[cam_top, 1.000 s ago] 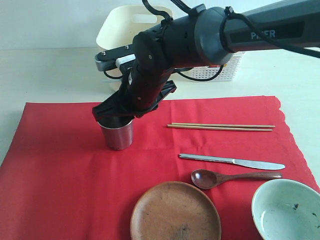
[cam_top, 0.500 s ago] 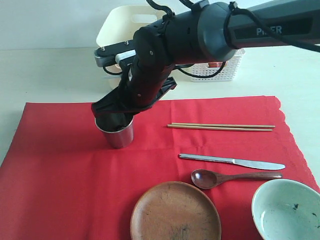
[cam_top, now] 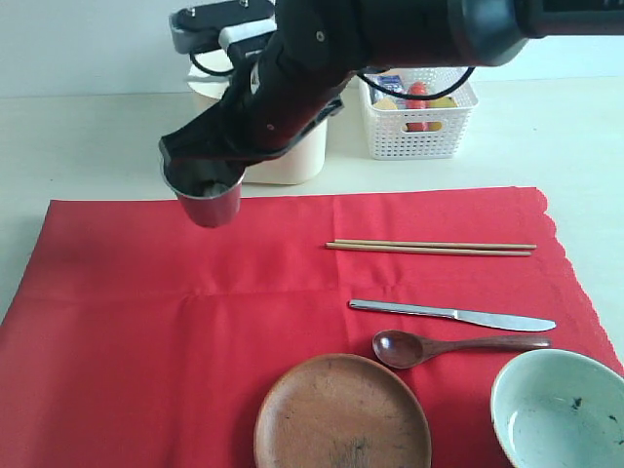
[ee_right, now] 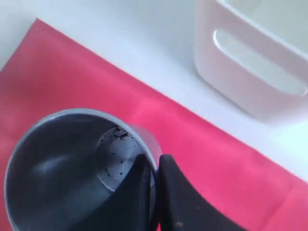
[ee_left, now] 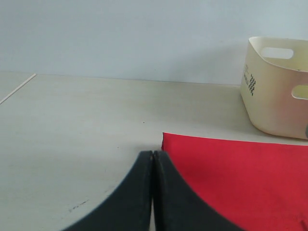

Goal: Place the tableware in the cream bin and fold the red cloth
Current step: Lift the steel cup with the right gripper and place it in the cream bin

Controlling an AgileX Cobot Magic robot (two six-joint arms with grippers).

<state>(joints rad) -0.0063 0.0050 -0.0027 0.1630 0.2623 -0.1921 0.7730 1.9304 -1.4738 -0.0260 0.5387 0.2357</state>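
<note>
1 cup (cam_top: 208, 203) in right claw (ee_right: 155, 166); left claw (ee_left: 152, 156) closed. 2 chopsticks (cam_top: 429, 247); 1 each: knife (cam_top: 448, 314), spoon (cam_top: 429, 346), plate (cam_top: 341, 414), bowl (cam_top: 561, 409).

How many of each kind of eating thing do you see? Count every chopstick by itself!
steel cup: 1
chopsticks: 2
knife: 1
spoon: 1
plate: 1
bowl: 1
Total: 7
</note>
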